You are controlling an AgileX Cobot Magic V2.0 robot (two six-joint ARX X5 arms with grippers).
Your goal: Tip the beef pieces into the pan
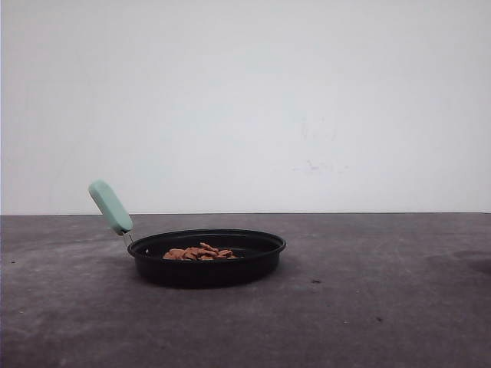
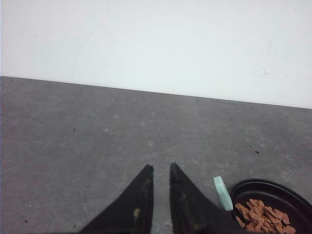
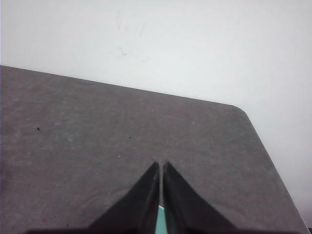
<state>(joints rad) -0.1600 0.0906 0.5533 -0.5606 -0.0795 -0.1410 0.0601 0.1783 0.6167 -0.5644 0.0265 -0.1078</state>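
**Beef in the pan, both arms off the cookware**

The pan (image 1: 207,257) sits on the grey table (image 1: 383,307), left of centre in the front view, its mint-green handle (image 1: 110,207) angled up and away to the left. The beef pieces (image 1: 199,252) lie in a low heap on the pan floor, all inside the rim from what shows here. By the look of it, the pour is done.

From the left wrist, the left gripper (image 2: 161,168) hangs over bare table, jaws narrowly apart, holding nothing, with the pan and its handle just off to one side. From the right wrist, the right gripper (image 3: 161,164) has its tips nearly touching; a sliver of teal (image 3: 161,219) shows low between the fingers (image 3: 139,204), but I cannot tell whether it is gripped or simply lies behind them.

The risks now? The left arm is close to that raised handle, and a careless sweep could clip it, spin the light pan and scatter chunks across the table. If the right gripper does hold something, an early release could drop it.
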